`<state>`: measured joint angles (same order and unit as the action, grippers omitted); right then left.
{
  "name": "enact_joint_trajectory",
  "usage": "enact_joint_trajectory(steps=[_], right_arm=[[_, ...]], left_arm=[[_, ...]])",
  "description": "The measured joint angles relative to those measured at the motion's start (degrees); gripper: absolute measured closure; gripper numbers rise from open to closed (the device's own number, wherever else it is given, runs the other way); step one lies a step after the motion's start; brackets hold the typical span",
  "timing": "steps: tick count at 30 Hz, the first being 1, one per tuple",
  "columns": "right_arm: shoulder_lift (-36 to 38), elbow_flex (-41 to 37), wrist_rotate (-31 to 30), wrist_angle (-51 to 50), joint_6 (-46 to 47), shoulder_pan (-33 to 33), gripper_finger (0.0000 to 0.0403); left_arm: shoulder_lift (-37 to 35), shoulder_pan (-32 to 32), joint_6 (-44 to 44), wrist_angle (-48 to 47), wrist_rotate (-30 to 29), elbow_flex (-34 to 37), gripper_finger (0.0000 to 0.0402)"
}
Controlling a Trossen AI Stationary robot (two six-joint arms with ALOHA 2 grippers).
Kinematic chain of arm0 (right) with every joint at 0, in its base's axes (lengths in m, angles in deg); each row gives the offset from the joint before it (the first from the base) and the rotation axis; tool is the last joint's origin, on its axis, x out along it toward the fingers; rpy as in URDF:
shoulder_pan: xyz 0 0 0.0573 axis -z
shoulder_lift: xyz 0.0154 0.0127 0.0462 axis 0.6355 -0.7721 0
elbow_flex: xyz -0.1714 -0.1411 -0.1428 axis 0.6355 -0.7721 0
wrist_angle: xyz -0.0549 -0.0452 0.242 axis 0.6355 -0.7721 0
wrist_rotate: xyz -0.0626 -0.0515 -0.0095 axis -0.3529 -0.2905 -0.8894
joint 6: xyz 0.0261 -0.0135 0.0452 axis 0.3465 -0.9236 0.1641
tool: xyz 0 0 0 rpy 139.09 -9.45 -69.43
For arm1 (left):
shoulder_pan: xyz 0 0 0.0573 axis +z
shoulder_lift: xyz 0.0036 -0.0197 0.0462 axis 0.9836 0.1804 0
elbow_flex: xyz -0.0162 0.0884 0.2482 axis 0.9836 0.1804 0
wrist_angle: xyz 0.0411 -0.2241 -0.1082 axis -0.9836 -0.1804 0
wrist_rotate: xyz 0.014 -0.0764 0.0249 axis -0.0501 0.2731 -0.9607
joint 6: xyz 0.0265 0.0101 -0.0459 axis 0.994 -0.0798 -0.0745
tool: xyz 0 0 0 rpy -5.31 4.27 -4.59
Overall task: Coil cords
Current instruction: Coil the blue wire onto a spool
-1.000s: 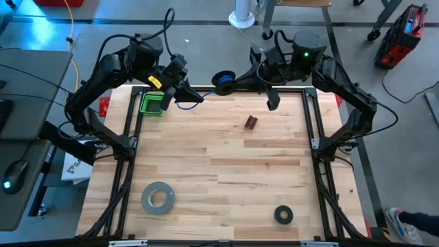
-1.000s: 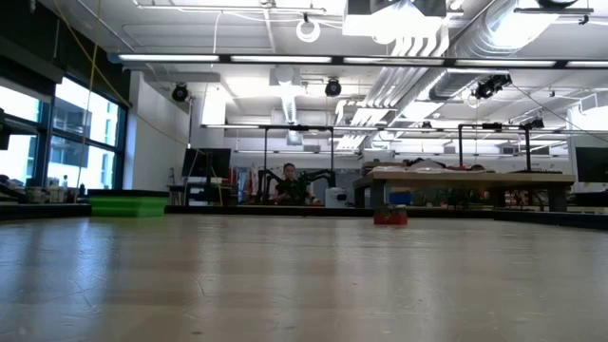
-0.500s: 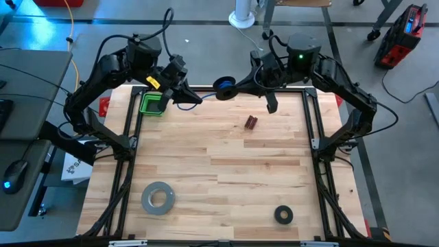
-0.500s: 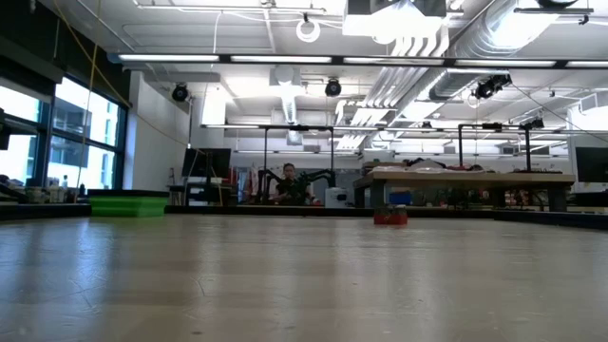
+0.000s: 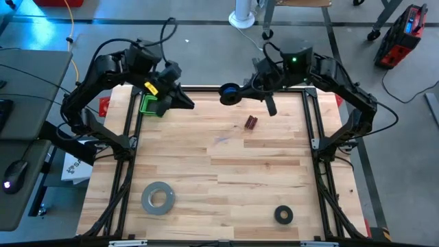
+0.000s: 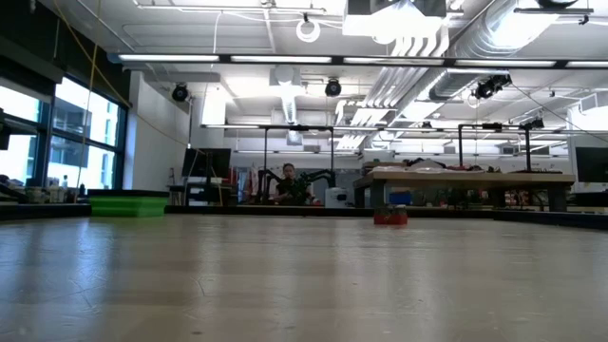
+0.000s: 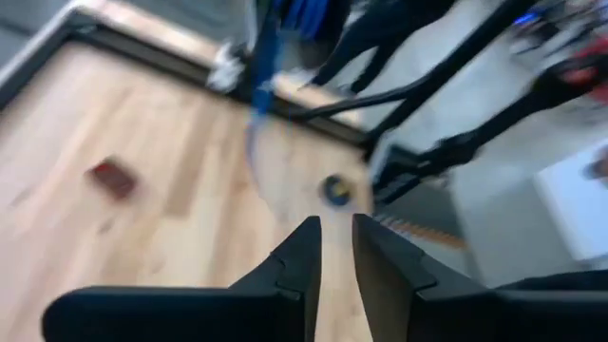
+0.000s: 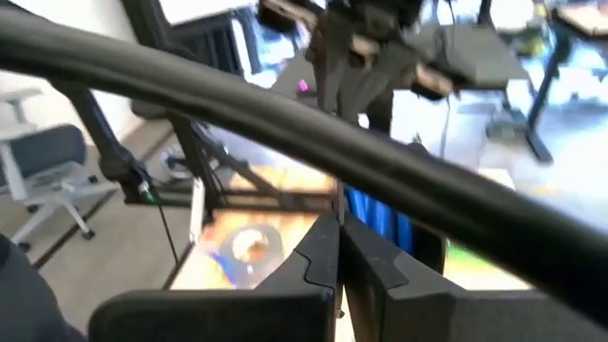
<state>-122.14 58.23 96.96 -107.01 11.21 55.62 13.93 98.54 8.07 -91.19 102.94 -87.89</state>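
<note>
Left hand [image 5: 188,104] now off blue cable [image 5: 229,92], right hand [image 5: 236,92] gripping coil

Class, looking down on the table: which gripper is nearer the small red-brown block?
Right. The right gripper sits just beyond the block at the far edge; the left gripper is farther off, toward the green tray.

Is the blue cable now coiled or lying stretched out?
Coiled: the blue cable hangs as a small bundle at the right end effector, above the table's far edge.

Left claw [image 5: 190,104] slightly parted; right claw [image 5: 232,92] closed.
</note>
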Motion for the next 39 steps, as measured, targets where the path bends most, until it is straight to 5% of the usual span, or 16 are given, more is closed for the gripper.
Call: enact_joint_trajectory(steps=[6,15,28,33,39], right_arm=[[-0.02,-0.02,-3.13,-6.82,-0.82,0.00,0.0403],[-0.02,-0.04,-5.00,-5.29,-1.20,-0.02,0.0403],[-1.66,-0.08,-4.77,28.19,3.85,0.35,0.0403],[-2.77,-0.07,-4.58,38.24,5.21,0.35,0.0403],[-3.18,-0.07,-4.39,40.61,5.65,0.35,0.0403]], left_arm=[[-0.66,-0.30,7.80,-8.74,-13.49,0.02,0.0329],[-2.61,-0.24,11.59,-8.69,-22.93,0.02,0.0325],[-5.91,-0.22,10.07,-6.79,-28.16,0.04,0.0325],[-7.88,-0.22,13.60,3.54,-32.34,1.67,0.0325],[-13.40,-0.19,11.84,31.34,-31.60,20.55,0.0325]])
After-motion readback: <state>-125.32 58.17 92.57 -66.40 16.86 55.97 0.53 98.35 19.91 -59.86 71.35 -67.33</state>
